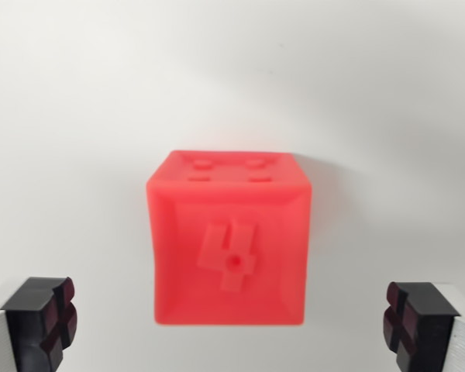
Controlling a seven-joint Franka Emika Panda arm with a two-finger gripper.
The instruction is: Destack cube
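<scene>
A bright red plastic cube (229, 236) sits near the middle of the wrist view, on a plain white surface (77, 101). Its large face turned toward the camera carries a raised numeral 4 with a small round dimple in it, set inside a slightly sunken panel with a thicker border. Above that face, a narrower side of the cube shows four small raised square studs arranged two by two. A soft grey shadow falls just beyond the cube on the wrist view's right and along its far edge. Only one cube can be made out; whether another lies beneath it cannot be told from this angle.

The gripper (232, 329) is released, its jaws spread wide apart. One black fingertip (43, 318) with dark red ribbed padding stands at the lower corner on the wrist view's left of the cube, and the other fingertip (415, 318) stands at the lower corner on the wrist view's right. Both are clear of the cube, touching none of its sides, and nothing is held between them. The cube's lower edge lies between the two fingertips and level with them in the picture.
</scene>
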